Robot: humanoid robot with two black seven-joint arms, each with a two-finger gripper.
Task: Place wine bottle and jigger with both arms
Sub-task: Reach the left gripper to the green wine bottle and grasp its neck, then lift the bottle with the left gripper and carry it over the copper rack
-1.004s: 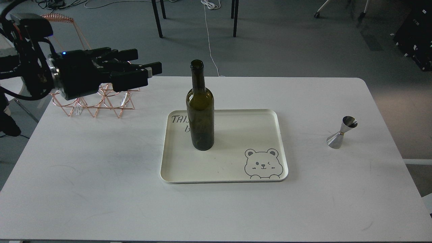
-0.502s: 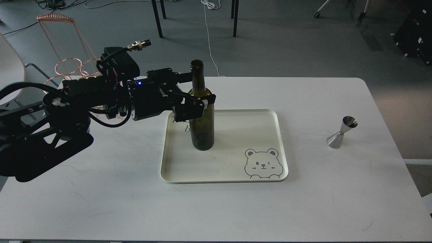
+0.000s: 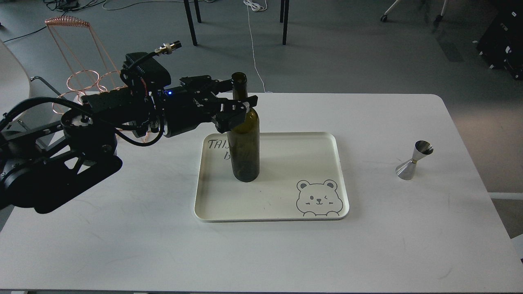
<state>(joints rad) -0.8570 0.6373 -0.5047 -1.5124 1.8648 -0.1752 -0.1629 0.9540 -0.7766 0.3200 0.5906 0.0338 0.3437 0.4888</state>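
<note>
White rectangular counter (image 3: 122,228) with rounded corners fills most of the head view; grey floor, cables and chair legs beyond its far edge.

Black left arm (image 3: 81,139) reaches in from the left edge, high over the counter's left side, pointing right.

Cream rectangular tray (image 3: 286,204) with raised rim lies at counter centre; a winking bear drawing in its near right corner, handwritten letters in its far left corner partly hidden.

Copper wire rack (image 3: 77,53) stands at the far left corner, mostly behind the arm.

Tall dark olive-green glass wine bottle (image 3: 244,151), no label, stands upright on the tray's left half, mouth open.

Left claw (image 3: 238,100) sits at the bottle's neck and shoulder, one finger (image 3: 235,114) in front of the glass, the other behind the neck. Fingers straddle the neck narrowly; whether they actually press on the glass cannot be told.

Small shiny steel hourglass-shaped jigger (image 3: 413,161) stands upright on the bare counter, well apart to the right of the tray, untouched.

Right arm and claw not in view.
</note>
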